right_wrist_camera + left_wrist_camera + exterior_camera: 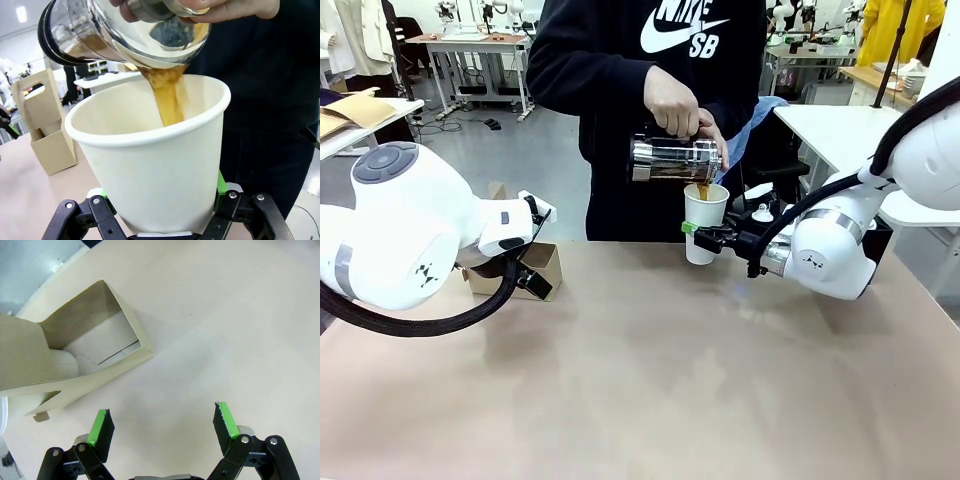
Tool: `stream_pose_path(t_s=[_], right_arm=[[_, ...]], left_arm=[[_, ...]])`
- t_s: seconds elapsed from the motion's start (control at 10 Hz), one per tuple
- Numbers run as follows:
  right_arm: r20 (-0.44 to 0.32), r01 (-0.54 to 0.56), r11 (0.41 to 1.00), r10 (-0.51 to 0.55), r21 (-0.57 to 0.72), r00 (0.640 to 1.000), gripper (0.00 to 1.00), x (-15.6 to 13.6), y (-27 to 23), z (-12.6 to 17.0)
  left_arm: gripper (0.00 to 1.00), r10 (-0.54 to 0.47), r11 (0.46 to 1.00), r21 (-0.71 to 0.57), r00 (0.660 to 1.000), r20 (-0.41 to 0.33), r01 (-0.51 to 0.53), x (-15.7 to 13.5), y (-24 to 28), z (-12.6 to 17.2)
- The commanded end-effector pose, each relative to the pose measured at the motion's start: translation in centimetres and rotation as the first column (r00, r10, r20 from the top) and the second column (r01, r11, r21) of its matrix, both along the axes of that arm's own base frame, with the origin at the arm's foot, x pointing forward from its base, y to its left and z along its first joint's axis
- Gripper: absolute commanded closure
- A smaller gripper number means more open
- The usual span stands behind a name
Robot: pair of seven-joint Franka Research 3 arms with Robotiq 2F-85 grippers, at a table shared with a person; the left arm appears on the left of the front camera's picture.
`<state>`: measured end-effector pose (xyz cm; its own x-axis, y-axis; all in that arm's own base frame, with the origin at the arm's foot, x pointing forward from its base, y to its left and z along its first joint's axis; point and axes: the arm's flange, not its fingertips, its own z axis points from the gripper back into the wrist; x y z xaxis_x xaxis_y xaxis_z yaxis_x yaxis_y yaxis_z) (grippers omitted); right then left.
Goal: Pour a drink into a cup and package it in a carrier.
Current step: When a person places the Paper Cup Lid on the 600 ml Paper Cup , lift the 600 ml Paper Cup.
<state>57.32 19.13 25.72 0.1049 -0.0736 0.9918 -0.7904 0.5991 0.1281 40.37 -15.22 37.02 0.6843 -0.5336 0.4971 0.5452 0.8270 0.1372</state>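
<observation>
A person's hand (pixel 672 100) tilts the clear glass jug (pixel 675 158) over the white paper cup (pixel 705 220). Brown drink (pixel 167 100) streams from the jug (pixel 125 30) into the cup (pixel 150 165), which has no lid on. My right gripper (pixel 695 235) is shut on the cup's lower half and holds it above the table, with a green pad (pixel 220 182) against its side. The brown cardboard carrier (pixel 542 262) stands at the far left of the table. My left gripper (pixel 164 420) hangs open just short of the carrier (pixel 75 350), nothing between its fingers.
The person in a black hoodie (pixel 620 90) stands at the far edge of the tan table (pixel 640 380). A black box with a white round top (pixel 760 215) sits behind my right gripper. A white table (pixel 830 125) stands at the back right.
</observation>
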Motion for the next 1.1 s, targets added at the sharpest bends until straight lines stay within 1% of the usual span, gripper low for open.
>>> stream_pose_path(t_s=[0.0, 1.0], right_arm=[[-0.002, 0.019, 1.000, -0.019, 0.011, 1.000, 0.19, -0.08, 0.25, 0.23], [-0.002, 0.019, 1.000, -0.019, 0.011, 1.000, 0.19, -0.08, 0.25, 0.23]], left_arm=[[0.00, -0.001, 1.000, -0.001, 1.000, 0.000, 0.001, -0.01, 0.03, 0.01], [0.00, -0.001, 1.000, -0.001, 1.000, 0.000, 0.001, -0.01, 0.03, 0.01]])
